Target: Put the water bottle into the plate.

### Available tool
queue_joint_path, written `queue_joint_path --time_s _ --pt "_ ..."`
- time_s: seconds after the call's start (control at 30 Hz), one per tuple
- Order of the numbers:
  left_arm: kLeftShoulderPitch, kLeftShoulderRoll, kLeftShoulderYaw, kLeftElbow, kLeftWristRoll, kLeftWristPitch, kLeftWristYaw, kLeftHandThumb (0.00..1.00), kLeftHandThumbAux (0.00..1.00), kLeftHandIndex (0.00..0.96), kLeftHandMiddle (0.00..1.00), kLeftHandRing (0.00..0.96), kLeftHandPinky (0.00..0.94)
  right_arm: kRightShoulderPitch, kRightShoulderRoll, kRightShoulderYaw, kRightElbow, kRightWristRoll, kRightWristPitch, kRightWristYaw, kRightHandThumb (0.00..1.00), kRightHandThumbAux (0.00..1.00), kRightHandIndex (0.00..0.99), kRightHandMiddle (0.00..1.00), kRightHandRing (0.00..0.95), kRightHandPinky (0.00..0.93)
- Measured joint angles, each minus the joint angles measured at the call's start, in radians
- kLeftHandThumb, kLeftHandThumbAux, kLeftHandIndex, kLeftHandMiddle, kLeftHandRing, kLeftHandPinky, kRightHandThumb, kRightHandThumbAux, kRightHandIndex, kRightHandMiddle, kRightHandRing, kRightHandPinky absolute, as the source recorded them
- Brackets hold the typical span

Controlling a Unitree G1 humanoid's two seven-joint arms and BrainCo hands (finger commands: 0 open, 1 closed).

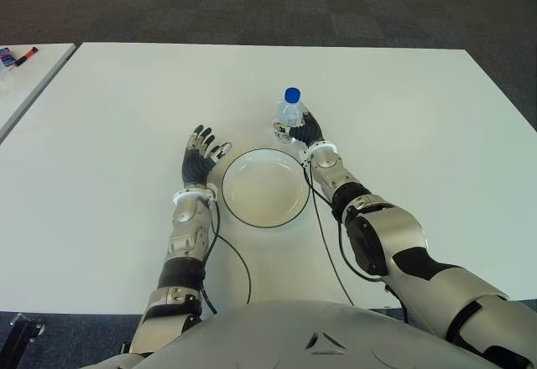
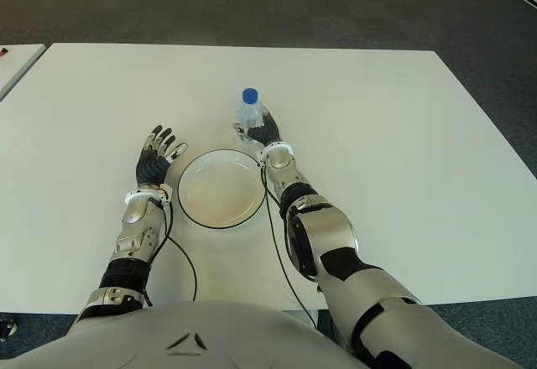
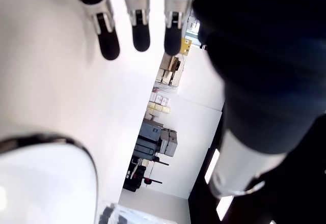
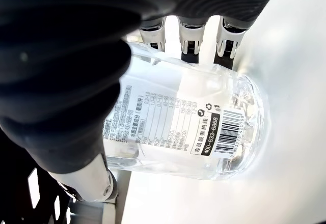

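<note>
White table point(image 1: 403, 109), water bottle point(image 1: 290, 116) upright, not yet gripped by right robot hand point(image 1: 305, 132), beside plate point(image 1: 245, 210)

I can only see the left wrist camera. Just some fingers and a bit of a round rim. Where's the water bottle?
Observer: The water bottle stands upright on the table, just beyond the plate, towards the robot's right.
Operator: Is anybody holding it?
Observer: Not yet, the right hand is open around it. In the right wrist view its fingers stand open along the clear bottle.
Operator: Is it in the plate yet?
Observer: No, the plate holds nothing so far.
Operator: And my hand, what's it doing?
Observer: The left hand shows just left of the plate, fingers spread, holding nothing.
</note>
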Motion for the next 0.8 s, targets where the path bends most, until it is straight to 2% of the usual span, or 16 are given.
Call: queue_joint_path --time_s 0.8 --pt "0.008 -0.001 -0.001 -0.011 0.006 0.003 0.0 0.0 0.906 0.097 0.12 0.107 0.131 -0.015 0.01 0.002 0.001 -0.001 0.013 0.008 0.0 0.842 0.074 0.059 0.07 0.123"
